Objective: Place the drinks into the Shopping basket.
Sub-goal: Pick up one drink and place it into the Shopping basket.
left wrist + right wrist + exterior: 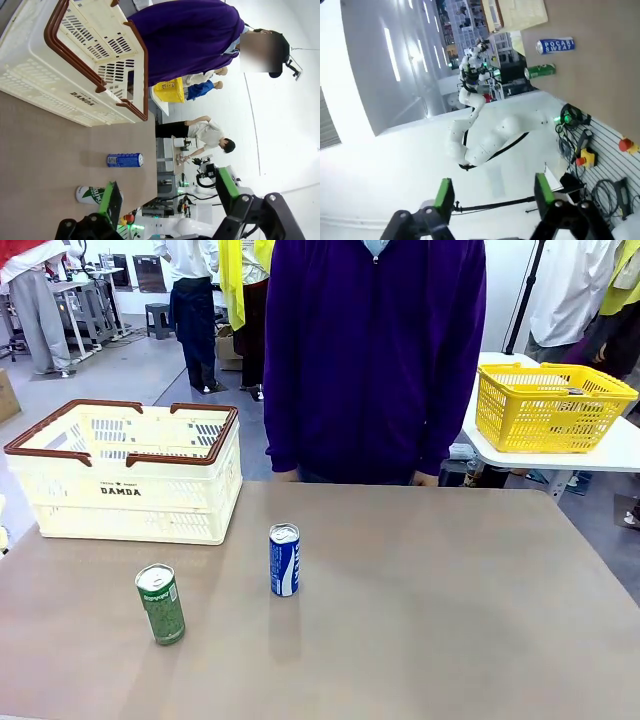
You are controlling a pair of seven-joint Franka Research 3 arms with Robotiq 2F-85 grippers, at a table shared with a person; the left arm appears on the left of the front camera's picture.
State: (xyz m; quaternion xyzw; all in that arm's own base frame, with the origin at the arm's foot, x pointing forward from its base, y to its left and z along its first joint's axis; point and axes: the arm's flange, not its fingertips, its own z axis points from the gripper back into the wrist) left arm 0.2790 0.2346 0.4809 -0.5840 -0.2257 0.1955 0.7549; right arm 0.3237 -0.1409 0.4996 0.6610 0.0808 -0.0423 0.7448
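Note:
The blue can [284,560] stands upright near the middle of the brown table. The green can [160,604] stands upright to its front left. Behind them, at the table's back left, sits the cream Shopping basket [130,490] with a brown rim. In the left wrist view my left gripper [168,195] is open and holds nothing. It hangs off the table, with the green can [90,194] beside one finger, and the blue can [125,160] and the basket [40,85] beyond. My right gripper [493,192] is open and bare, far from the blue can [555,46] and green can [540,71].
A person in a purple top [375,360] stands at the table's far edge, arms hanging down. A yellow mesh basket [550,405] sits on a white side table at the back right. The table's right half [470,610] is bare.

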